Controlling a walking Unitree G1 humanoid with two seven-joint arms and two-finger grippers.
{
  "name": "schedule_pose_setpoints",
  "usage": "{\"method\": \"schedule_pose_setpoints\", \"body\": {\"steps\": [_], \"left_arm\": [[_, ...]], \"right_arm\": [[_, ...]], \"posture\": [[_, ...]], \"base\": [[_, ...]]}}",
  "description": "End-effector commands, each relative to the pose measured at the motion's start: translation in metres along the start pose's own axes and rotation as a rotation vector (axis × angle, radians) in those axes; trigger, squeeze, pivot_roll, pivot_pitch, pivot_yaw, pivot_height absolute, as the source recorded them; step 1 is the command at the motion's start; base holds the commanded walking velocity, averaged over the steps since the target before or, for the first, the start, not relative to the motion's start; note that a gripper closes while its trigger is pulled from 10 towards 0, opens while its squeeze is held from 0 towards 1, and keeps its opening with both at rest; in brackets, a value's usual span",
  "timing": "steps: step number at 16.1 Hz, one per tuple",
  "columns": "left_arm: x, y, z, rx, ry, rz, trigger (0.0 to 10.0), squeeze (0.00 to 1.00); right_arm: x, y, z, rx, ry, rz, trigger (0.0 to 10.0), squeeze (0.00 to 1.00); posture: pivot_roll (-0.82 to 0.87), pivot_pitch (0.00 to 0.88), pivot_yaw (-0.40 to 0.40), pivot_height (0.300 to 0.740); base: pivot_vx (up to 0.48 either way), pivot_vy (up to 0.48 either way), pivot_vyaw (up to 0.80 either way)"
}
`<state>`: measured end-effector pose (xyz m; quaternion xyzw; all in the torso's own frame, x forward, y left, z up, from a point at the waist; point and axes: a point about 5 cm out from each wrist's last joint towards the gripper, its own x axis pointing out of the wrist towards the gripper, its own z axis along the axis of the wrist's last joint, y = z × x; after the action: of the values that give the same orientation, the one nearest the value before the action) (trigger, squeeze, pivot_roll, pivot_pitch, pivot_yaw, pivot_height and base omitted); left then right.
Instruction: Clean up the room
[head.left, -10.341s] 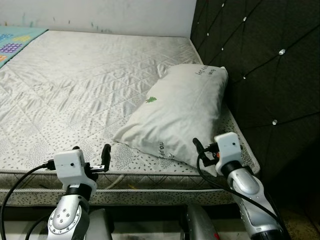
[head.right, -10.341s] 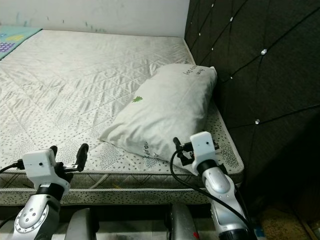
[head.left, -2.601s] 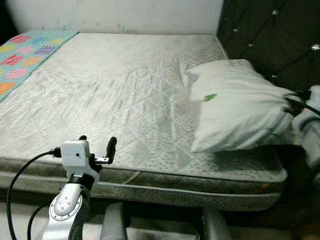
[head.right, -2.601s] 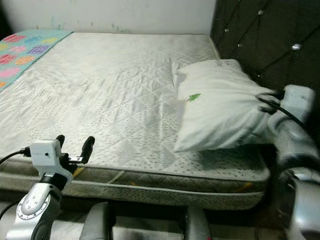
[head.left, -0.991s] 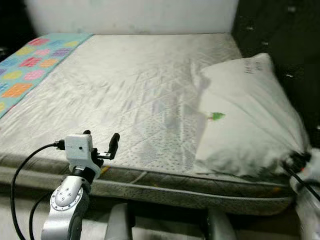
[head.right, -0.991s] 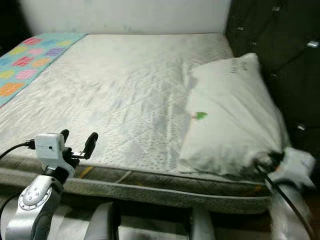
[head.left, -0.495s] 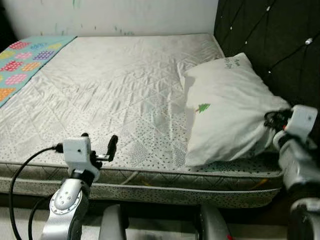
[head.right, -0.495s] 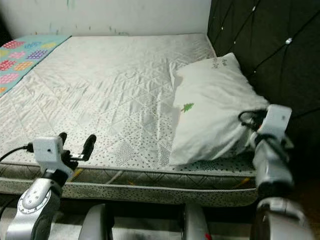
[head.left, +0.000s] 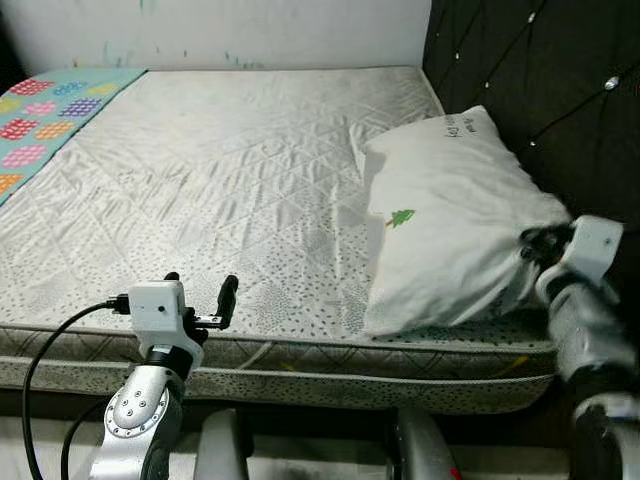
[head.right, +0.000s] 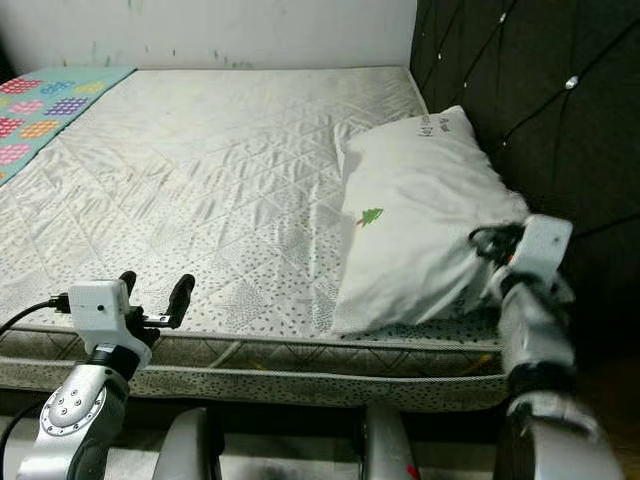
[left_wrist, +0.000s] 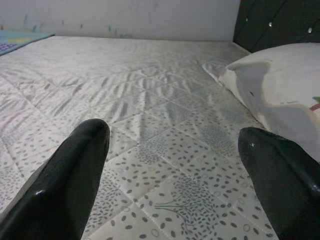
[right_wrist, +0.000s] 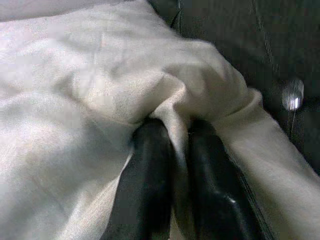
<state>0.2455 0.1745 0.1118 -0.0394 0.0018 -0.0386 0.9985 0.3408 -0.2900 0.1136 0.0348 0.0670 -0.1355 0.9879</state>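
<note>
A white pillow (head.left: 445, 215) with a small green tree print lies on the right side of the bed, against the dark headboard (head.left: 540, 90). My right gripper (head.left: 532, 248) is shut on the pillow's near right corner; in the right wrist view both black fingers (right_wrist: 150, 175) pinch a fold of the white cloth (right_wrist: 100, 100). Near the bed's front edge on the left, my left gripper (head.left: 198, 292) is held open over the mattress (head.left: 220, 180), its fingers (left_wrist: 65, 180) wide apart with nothing between them.
A patterned turquoise mat (head.left: 45, 110) lies at the far left of the bed. A white wall (head.left: 220, 30) runs behind the bed. The tufted headboard stands close on the right. The mattress's front edge (head.left: 300, 355) runs just ahead of my arms.
The view has shifted slightly. My right gripper still grips the pillow corner; the pillow has hardly moved against the headboard. The left arm has barely moved.
</note>
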Motion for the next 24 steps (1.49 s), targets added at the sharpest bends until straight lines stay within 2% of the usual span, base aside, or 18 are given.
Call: {"method": "schedule_pose_setpoints", "body": {"steps": [1, 3, 6, 7, 8, 9, 11, 14, 16, 18, 21, 22, 24], "left_arm": [[-0.001, 0.002, 0.003, 0.017, -0.008, 0.004, 10.0, 0.00], [0.000, 0.000, 0.001, 0.013, -0.007, 0.000, 10.0, 0.00], [0.000, -0.001, 0.000, 0.005, -0.007, 0.005, 10.0, 0.00], [-0.001, -0.001, 0.000, 0.004, -0.007, 0.007, 10.0, 0.00], [-0.001, 0.000, 0.000, 0.004, -0.007, 0.010, 10.0, 0.00], [-0.001, 0.000, 0.000, 0.004, -0.007, 0.011, 10.0, 0.00], [0.000, -0.001, 0.000, 0.003, -0.008, 0.010, 10.0, 0.00], [0.000, -0.001, 0.000, 0.003, -0.009, 0.013, 10.0, 0.00], [0.000, -0.002, 0.001, 0.001, -0.011, 0.012, 10.0, 0.00], [0.003, -0.006, 0.005, 0.005, -0.020, -0.005, 10.0, 0.00], [-0.001, 0.000, 0.010, 0.020, -0.030, 0.014, 10.0, 0.00], [-0.004, 0.003, 0.010, 0.026, -0.028, 0.028, 10.0, 0.00], [-0.007, 0.004, 0.010, 0.026, -0.027, 0.041, 10.0, 0.00]], "right_arm": [[-0.001, 0.012, 0.001, -0.010, -0.031, 0.049, 10.0, 1.00], [-0.003, 0.017, -0.005, -0.011, -0.032, 0.062, 10.0, 1.00], [-0.007, 0.023, 0.002, -0.083, -0.091, 0.074, 10.0, 1.00], [-0.005, 0.022, 0.013, -0.135, -0.139, 0.045, 10.0, 1.00], [-0.002, 0.023, 0.035, -0.159, -0.228, 0.012, 10.0, 1.00], [-0.002, 0.024, 0.038, -0.158, -0.239, 0.009, 10.0, 1.00], [0.002, 0.032, 0.064, -0.135, -0.315, 0.011, 10.0, 1.00], [0.004, 0.042, 0.080, -0.111, -0.367, 0.015, 10.0, 1.00], [0.008, 0.056, 0.079, -0.051, -0.349, 0.031, 10.0, 1.00], [0.013, 0.103, 0.078, 0.023, -0.327, 0.081, 10.0, 1.00], [0.013, 0.140, 0.056, -0.010, -0.211, 0.134, 10.0, 1.00], [0.012, 0.143, 0.042, -0.044, -0.143, 0.129, 10.0, 1.00], [0.011, 0.135, 0.016, -0.068, -0.017, 0.071, 10.0, 1.00]], "posture": [[0.03, 0.000, -0.001, 0.553], [0.02, 0.000, -0.005, 0.553], [0.02, 0.000, -0.009, 0.553], [0.02, 0.000, -0.009, 0.553], [0.02, 0.000, -0.010, 0.553], [0.02, 0.000, -0.010, 0.553], [0.02, 0.000, -0.011, 0.553], [0.02, 0.000, -0.011, 0.553], [0.03, 0.000, -0.006, 0.553], [0.06, 0.000, -0.001, 0.553], [0.11, 0.000, -0.013, 0.553], [0.12, 0.000, -0.018, 0.553], [0.13, 0.000, -0.028, 0.553]], "base": [[0.000, 0.000, 0.00], [0.000, 0.000, 0.00], [0.000, 0.000, 0.00], [0.000, 0.000, 0.00], [0.000, 0.000, 0.00], [0.000, 0.000, 0.00], [0.000, 0.000, 0.00], [0.000, 0.000, 0.00], [0.000, 0.000, 0.00], [0.000, 0.000, 0.00], [0.000, 0.000, 0.00], [0.000, 0.000, 0.00], [0.000, 0.000, 0.00]]}}
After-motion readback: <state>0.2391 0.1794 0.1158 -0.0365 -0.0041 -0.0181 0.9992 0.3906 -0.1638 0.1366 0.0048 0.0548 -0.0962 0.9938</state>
